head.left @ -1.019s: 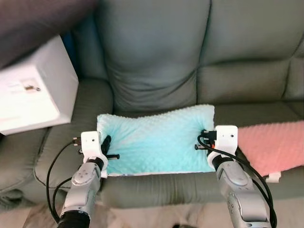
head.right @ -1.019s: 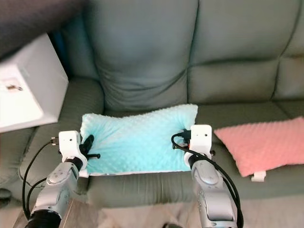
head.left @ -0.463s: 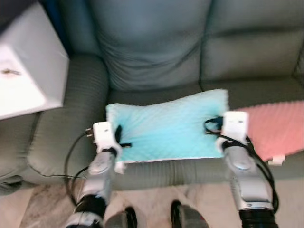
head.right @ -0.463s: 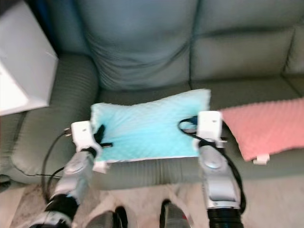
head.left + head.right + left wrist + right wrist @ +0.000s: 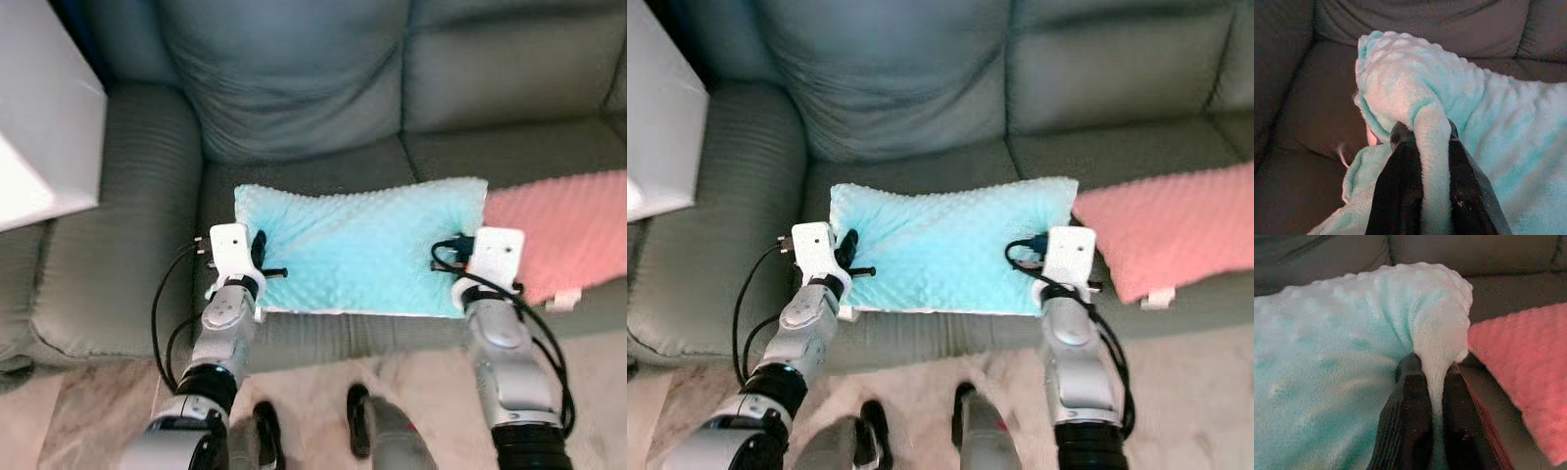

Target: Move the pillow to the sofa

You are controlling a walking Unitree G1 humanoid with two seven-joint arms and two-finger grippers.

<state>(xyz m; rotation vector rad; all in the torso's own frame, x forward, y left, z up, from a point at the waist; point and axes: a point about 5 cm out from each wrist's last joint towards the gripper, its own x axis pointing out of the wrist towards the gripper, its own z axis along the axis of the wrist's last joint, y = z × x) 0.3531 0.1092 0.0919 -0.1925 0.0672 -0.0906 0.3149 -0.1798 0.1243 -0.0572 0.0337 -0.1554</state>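
Note:
A turquoise dimpled pillow [image 5: 358, 250] is held above the grey-green sofa seat [image 5: 323, 171], near its front edge. My left gripper [image 5: 263, 269] is shut on the pillow's left edge, and in the left wrist view a fold of the pillow [image 5: 1415, 98] is pinched between the black fingers [image 5: 1400, 191]. My right gripper [image 5: 449, 262] is shut on the pillow's right edge. The right wrist view has the pillow's corner [image 5: 1437, 333] squeezed between its fingers [image 5: 1408, 411].
A pink pillow [image 5: 568, 235] lies on the seat just right of the turquoise one. A white box [image 5: 39, 127] sits on the sofa's left arm. Pale floor [image 5: 323, 392] and my dark feet [image 5: 265, 431] are below the sofa front.
The camera has tilted down and drawn closer, so the floor and my feet have come into view. The pillow has come lower toward the seat. Both grippers keep their hold.

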